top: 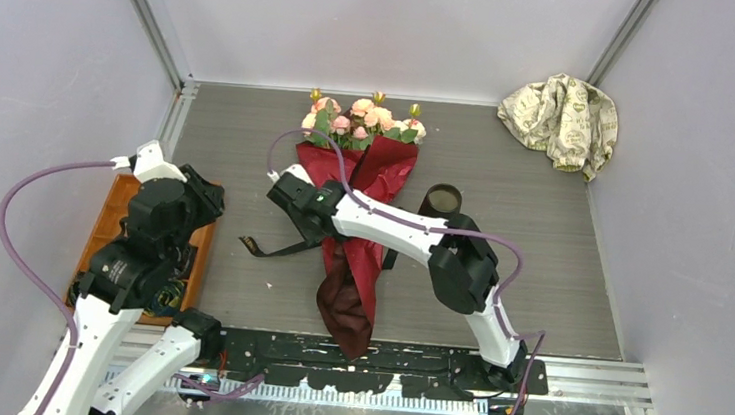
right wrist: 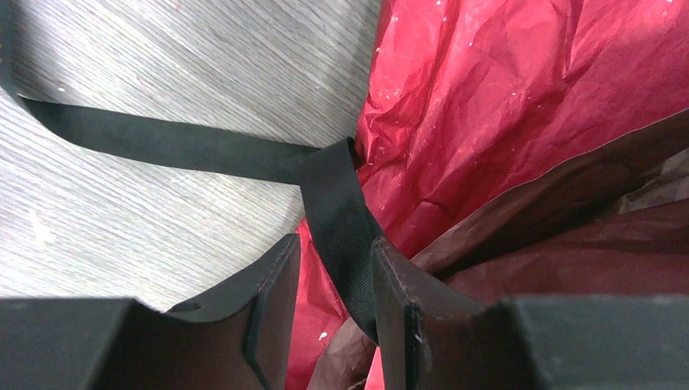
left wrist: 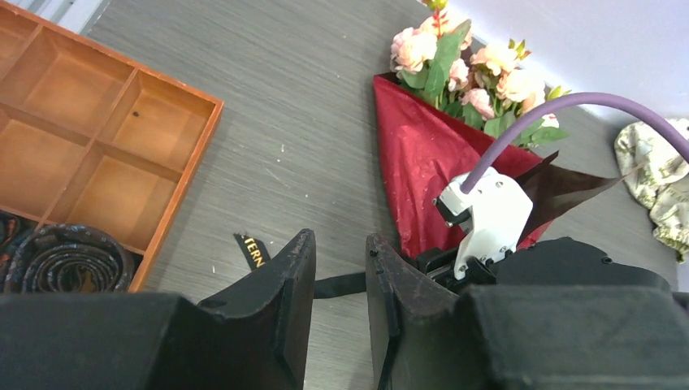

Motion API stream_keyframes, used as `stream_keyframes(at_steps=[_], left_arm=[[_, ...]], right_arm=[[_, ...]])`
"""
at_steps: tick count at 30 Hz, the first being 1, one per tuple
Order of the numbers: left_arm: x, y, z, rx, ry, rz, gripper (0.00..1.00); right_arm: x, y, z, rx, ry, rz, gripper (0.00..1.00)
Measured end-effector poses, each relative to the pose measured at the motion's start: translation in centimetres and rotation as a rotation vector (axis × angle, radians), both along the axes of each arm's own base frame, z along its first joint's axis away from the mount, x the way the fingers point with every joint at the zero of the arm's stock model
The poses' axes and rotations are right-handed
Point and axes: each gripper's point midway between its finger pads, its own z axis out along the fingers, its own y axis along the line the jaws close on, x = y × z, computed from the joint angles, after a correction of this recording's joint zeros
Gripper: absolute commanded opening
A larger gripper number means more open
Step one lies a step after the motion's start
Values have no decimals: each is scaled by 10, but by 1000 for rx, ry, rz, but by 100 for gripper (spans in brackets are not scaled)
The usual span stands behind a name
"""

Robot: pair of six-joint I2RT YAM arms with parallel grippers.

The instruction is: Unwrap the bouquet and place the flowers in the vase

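The bouquet lies flat on the table, its flowers at the far end and its dark red wrapping paper still round the stems. A black ribbon trails off to the left, its gold-lettered end flat on the table. My right gripper hangs over the wrap's left edge, open, with the ribbon running loosely between its fingers. My left gripper is open with nothing in it, above bare table left of the bouquet. The black vase stands upright just right of the wrap.
An orange compartment tray sits at the left edge under my left arm, with dark rolled items in one corner. A crumpled beige patterned cloth lies in the far right corner. Walls close off three sides.
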Motion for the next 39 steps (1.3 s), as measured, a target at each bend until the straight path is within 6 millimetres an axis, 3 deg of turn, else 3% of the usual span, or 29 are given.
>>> stream_keyframes(at_steps=[8, 14, 22, 25, 27, 32, 36, 39], left_arm=[[-1, 0, -11, 17, 29, -4, 30], [0, -1, -18, 20, 46, -11, 30], [1, -6, -27, 20, 68, -33, 30], [3, -11, -31, 14, 74, -53, 30], [4, -14, -34, 9, 81, -68, 29], [10, -24, -43, 1, 110, -103, 29], [14, -31, -46, -10, 113, -132, 29], [17, -38, -51, -17, 117, -167, 29]], right_arm=[[3, -14, -14, -123, -22, 9, 40], [23, -14, -21, -196, -101, -2, 2], [41, -13, -7, -183, -213, -45, 1], [35, -27, 10, -137, -240, -70, 1], [30, -36, 31, -77, -261, -92, 1], [18, -53, 101, 147, -333, -160, 1], [14, -61, 127, 249, -363, -190, 2], [12, -61, 128, 274, -362, -195, 4]])
